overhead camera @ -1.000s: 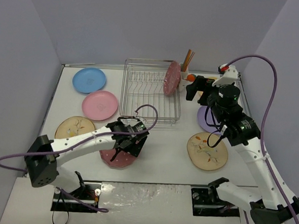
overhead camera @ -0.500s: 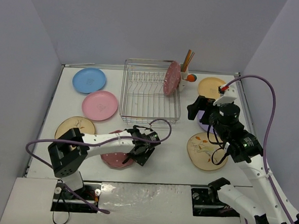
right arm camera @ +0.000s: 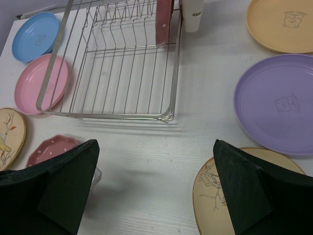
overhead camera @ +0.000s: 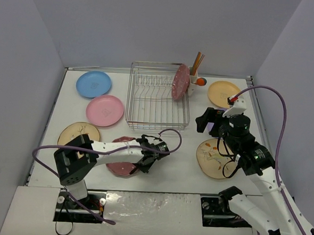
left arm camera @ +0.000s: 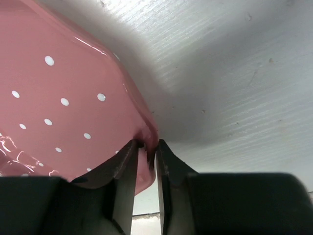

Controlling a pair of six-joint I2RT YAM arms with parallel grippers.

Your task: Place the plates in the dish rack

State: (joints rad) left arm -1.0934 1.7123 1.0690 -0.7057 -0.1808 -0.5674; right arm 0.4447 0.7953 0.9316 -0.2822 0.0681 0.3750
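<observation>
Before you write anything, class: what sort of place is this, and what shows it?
Probably a robot test bench, not a real kitchen: blank walls box in a white table, a left arm and a right arm stand at its near edge, and plates lie beside a rack.

Your left arm [overhead camera: 112, 148] and right arm [overhead camera: 261, 174] have white links, black joints, purple cables [overhead camera: 280, 125]; your right gripper [right arm camera: 155, 147] is black.
</observation>
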